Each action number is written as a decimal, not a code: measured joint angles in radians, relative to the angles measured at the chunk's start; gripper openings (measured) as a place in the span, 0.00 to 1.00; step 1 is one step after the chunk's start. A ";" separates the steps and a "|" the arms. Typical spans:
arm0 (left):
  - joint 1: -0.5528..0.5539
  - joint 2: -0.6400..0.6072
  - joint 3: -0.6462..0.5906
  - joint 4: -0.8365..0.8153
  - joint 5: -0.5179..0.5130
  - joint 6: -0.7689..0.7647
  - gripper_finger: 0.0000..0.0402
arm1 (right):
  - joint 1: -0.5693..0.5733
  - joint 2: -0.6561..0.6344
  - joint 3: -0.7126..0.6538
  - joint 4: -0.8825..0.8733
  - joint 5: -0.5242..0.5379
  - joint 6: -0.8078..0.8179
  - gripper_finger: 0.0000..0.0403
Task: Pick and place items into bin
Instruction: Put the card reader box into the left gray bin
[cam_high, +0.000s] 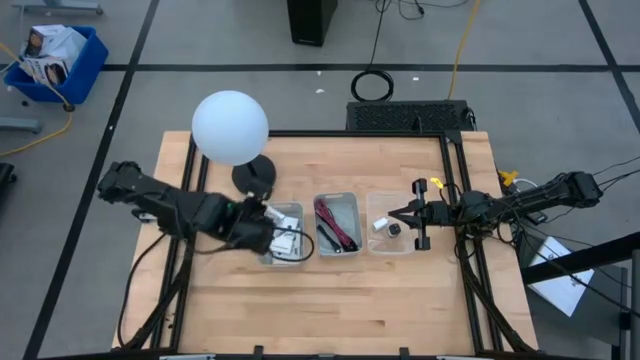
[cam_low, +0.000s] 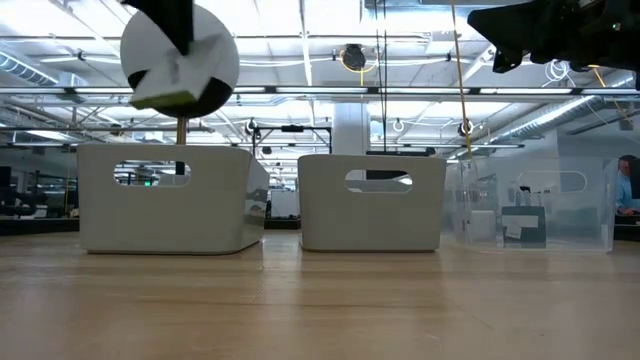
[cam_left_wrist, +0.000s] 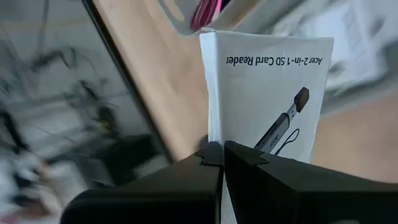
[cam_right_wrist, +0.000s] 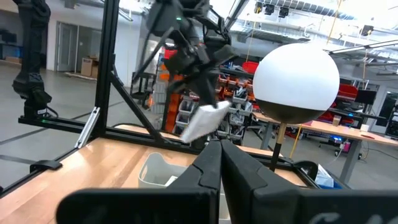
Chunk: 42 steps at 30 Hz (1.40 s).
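Observation:
My left gripper (cam_high: 266, 224) hovers above the left white bin (cam_high: 298, 258), shut on a small white packet (cam_left_wrist: 267, 87) printed "Acer 2-in-1 SD Card Reader". The low view shows this packet (cam_low: 170, 85) high over that bin (cam_low: 170, 195), in front of the globe lamp. More white packets (cam_high: 289, 241) lie in the left bin. The black-and-red cable bundle (cam_high: 336, 224) lies in the middle bin. A tiny white piece (cam_high: 380, 224) and a tiny black cube (cam_high: 395, 229) sit in the clear right bin. My right gripper (cam_high: 393, 212) is shut above that clear bin and holds nothing. My left gripper pinches the white packet between its two fingers at one end (cam_left_wrist: 245, 140), the end opposite the printed title. The packet is lifted clear, above the left bin's rim, and it sticks out past the fingertips (cam_left_wrist: 208, 155), tilted in the low view.
The big white globe lamp (cam_high: 230, 127) on its black base (cam_high: 254, 178) stands just behind the left bin, close to my left arm. Three bins stand in a row at mid-table. Bare wood lies toward the near edge (cam_high: 330, 320). A black frame borders the table.

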<state>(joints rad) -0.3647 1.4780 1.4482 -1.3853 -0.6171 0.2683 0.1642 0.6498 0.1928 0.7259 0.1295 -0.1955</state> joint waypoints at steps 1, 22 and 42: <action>0.024 0.003 -0.003 0.010 -0.010 0.083 0.01 | 0.000 0.000 0.000 0.000 0.000 0.000 0.01; 0.123 0.365 -0.020 0.198 0.120 1.011 0.02 | 0.000 0.000 -0.001 0.011 0.000 -0.031 0.01; 0.048 0.364 0.007 0.244 0.234 1.074 0.02 | 0.000 0.000 -0.001 0.026 0.000 -0.038 0.01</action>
<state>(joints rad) -0.3171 1.8420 1.4555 -1.1415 -0.3836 1.3426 0.1642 0.6502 0.1917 0.7521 0.1295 -0.2331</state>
